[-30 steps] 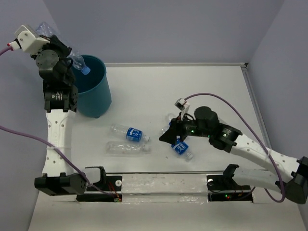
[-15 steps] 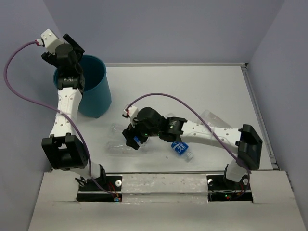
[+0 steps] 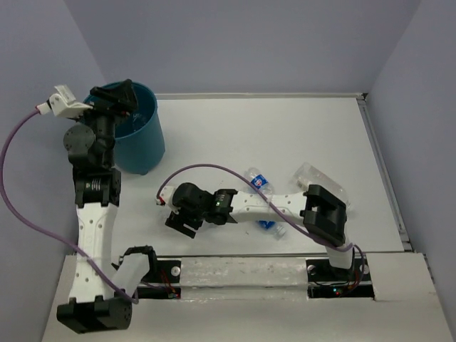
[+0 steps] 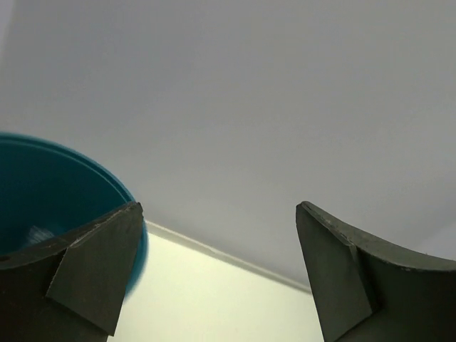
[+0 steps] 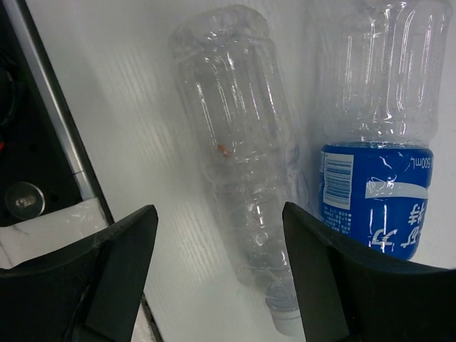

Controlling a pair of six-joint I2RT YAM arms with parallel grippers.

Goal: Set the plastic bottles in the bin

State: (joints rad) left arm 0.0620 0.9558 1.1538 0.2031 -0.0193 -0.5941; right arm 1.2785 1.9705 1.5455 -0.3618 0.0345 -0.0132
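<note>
L arm is up high, left end effector [image 3: 120,96] hanging over the left side of the teal bin [image 3: 146,146] mouth. Its fingers are wide apart w/ nothing btwn them; the wrist view shows only wall, a strip of tabletop and part of the bin's rim and inside. Something pale lies inside the bin, too blurred to name. R arm reaches low across the tabletop [image 3: 214,132] toward the left, right end effector [image 5: 219,214] spread open, one finger either side of an unlabelled clear bottle [image 5: 239,164] lying flat near the front edge, no contact visible. Just beside it, parallel, lies a blue-labelled bottle [image 5: 370,189], partly behind one finger. Overhead view, further right: second blue-labelled bottle [image 3: 256,180] just beyond the R forearm, third blue-labelled bottle [image 3: 269,226] poking out beneath it, and a crumpled clear bottle [image 3: 310,173] by the elbow.
</note>
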